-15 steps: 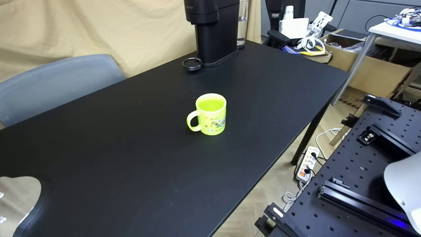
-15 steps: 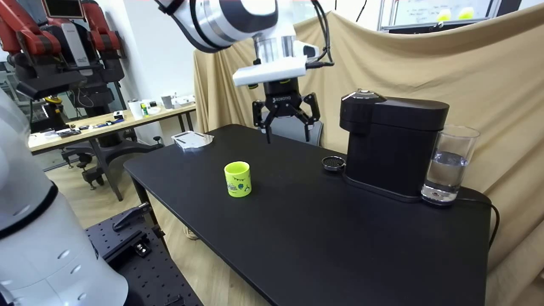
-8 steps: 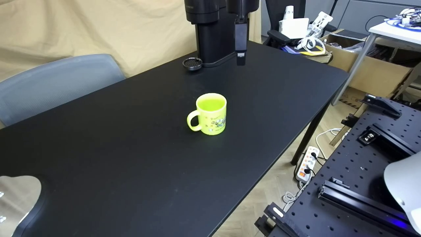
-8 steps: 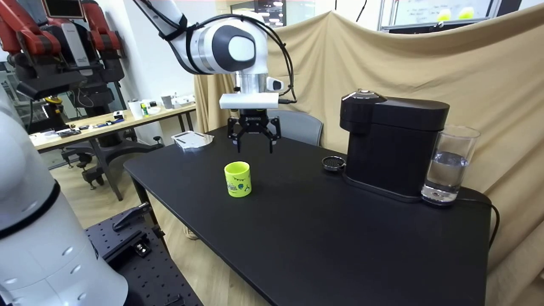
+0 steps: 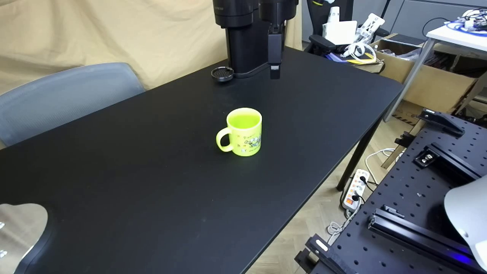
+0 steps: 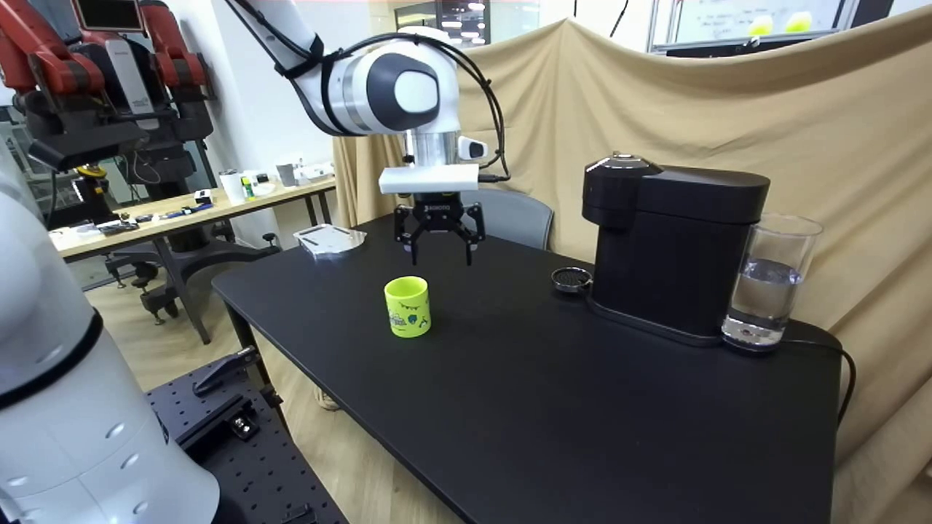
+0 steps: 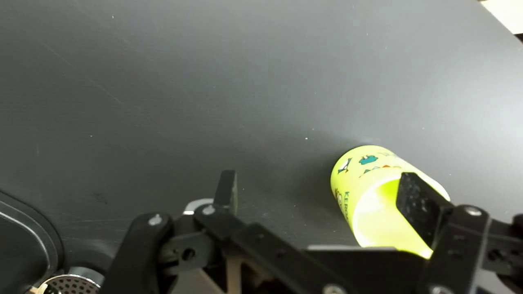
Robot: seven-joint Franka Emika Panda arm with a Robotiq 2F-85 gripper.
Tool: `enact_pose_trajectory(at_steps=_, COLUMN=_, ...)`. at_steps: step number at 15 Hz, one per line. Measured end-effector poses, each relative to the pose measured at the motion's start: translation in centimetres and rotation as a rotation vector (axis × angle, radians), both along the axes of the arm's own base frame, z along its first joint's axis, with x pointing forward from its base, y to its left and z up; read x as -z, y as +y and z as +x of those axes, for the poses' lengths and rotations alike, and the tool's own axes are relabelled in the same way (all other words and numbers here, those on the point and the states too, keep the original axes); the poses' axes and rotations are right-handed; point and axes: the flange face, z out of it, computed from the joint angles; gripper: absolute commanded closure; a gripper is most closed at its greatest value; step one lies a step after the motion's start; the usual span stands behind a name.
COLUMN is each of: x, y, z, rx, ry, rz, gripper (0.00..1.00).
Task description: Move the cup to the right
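Note:
The cup is a yellow-green mug standing upright on the black table. It shows in both exterior views (image 5: 244,139) (image 6: 408,311), with its loop handle visible in the former, and in the wrist view (image 7: 363,173). My gripper (image 6: 442,260) is open and empty, pointing down above the table, apart from the cup and beyond it in that exterior view. One finger of the gripper (image 5: 274,57) shows in front of the coffee machine in an exterior view. In the wrist view the jaws (image 7: 318,190) are wide apart, and the right finger covers part of the cup's rim and opening.
A black coffee machine (image 6: 662,262) with a round drip tray (image 6: 571,279) and a clear water tank (image 6: 764,306) stands on the table (image 6: 582,422). A shiny metal plate (image 6: 330,239) lies at the table's far end. A chair (image 5: 68,99) stands behind the table.
My gripper has come down and moved left towards the cup in an exterior view, and its finger has entered an exterior view near the coffee machine. The cup has not moved.

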Motion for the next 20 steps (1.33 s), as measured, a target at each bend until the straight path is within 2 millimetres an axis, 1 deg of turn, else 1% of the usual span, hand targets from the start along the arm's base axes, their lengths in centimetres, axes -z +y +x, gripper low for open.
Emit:
enact_pose_trajectory(at_steps=3, x=1.7, y=2.3, z=0.2, rx=0.071, ry=-0.02, rz=0.013, gripper=0.0)
enact_pose_trajectory(at_steps=6, x=3.7, y=5.0, z=-0.1, rx=0.134, ry=0.015, rz=0.012, gripper=0.0)
enact_pose_trajectory(at_steps=8, x=4.8, y=6.3, z=-0.2, rx=0.172, ry=0.029, rz=0.011, gripper=0.0)
enact_pose_trajectory(at_steps=10, x=5.6, y=6.9, z=0.0, rx=0.222, ry=0.029, rz=0.012, gripper=0.0)
enact_pose_trajectory(at_steps=15, x=7.5, y=7.3, z=0.9, rx=0.318, ry=0.011, rz=0.029, gripper=0.0)
enact_pose_trajectory(at_steps=16, x=7.8, y=7.3, z=1.0, rx=0.329, ry=0.008, rz=0.032, gripper=0.25)
enact_pose_trajectory(at_steps=17, x=8.1, y=7.3, z=1.2, rx=0.339, ry=0.008, rz=0.034, gripper=0.26)
enact_pose_trajectory(at_steps=19, x=8.6, y=7.4, z=1.4, rx=0.352, ry=0.014, rz=0.034, gripper=0.4)
enact_pose_trajectory(at_steps=20, x=8.8, y=7.4, z=1.5, rx=0.358, ry=0.017, rz=0.035, gripper=0.49)
